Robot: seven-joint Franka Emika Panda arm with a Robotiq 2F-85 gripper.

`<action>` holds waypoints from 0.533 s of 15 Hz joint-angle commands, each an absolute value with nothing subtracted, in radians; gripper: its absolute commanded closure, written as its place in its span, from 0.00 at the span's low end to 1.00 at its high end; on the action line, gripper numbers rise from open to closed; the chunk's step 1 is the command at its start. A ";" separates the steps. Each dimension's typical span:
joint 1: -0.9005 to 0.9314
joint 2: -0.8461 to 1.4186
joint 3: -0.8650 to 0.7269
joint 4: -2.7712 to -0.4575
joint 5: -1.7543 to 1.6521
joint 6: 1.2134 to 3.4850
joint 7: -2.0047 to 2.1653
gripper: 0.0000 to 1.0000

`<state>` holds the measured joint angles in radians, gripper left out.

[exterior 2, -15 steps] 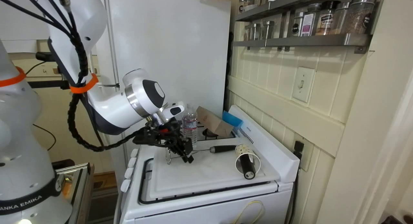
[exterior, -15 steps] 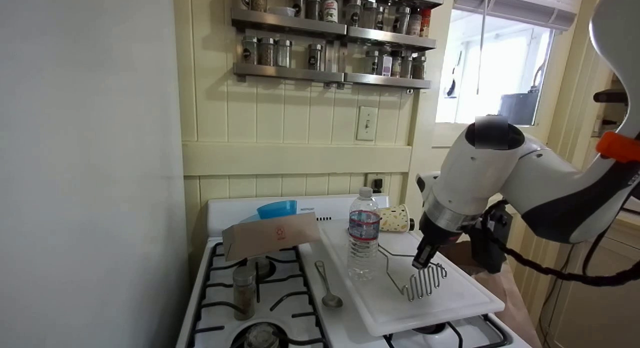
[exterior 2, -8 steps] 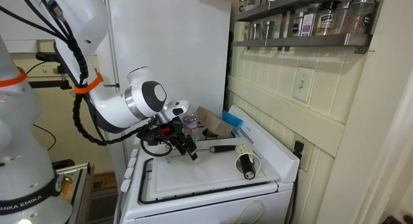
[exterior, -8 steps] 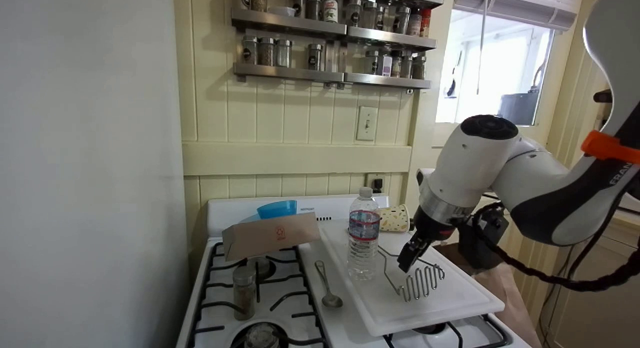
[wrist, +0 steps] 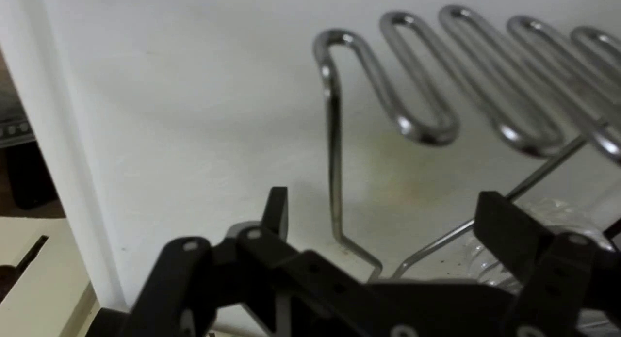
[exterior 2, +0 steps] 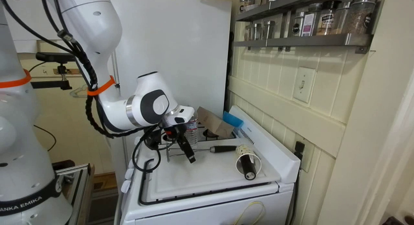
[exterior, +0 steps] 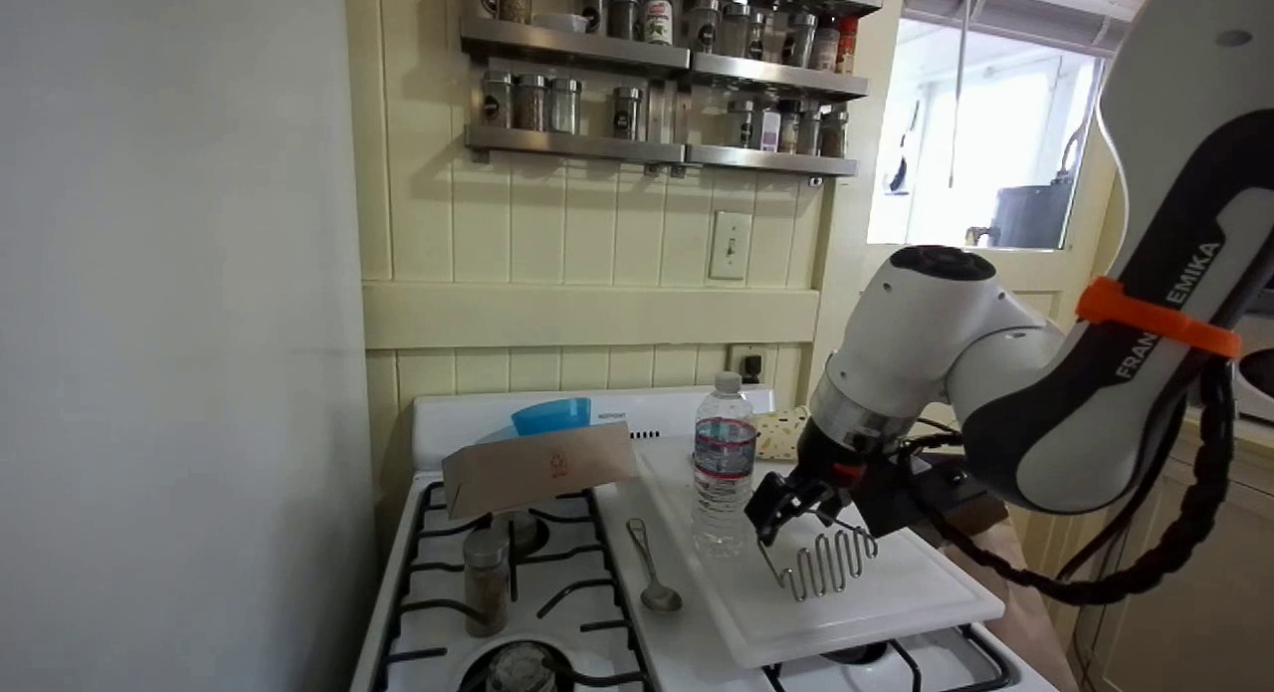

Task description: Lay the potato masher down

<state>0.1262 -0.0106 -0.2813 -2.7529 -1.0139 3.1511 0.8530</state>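
Wrist view: potato masher [wrist: 431,136] lies beneath pincer [wrist: 385,208].

The Franka Emika Panda arm [exterior 2: 118,114] is glossy white with black panels [exterior: 1184,214], silvery rings [exterior 2: 129,111] and orange bands [exterior: 1160,319] (one hides part of the white brand lettering [exterior: 1192,272]). Its cable sleeve [exterior: 1214,423] is black and knobbly; the black hand [wrist: 383,203] shows round screw heads [wrist: 254,233].
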 commanded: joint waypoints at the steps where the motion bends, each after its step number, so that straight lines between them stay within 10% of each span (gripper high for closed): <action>1: 0.149 0.005 -0.267 -2.752 -0.938 3.154 0.925 0.00; 8: 0.148 -0.006 -0.274 -2.742 -0.934 3.142 0.933 0.00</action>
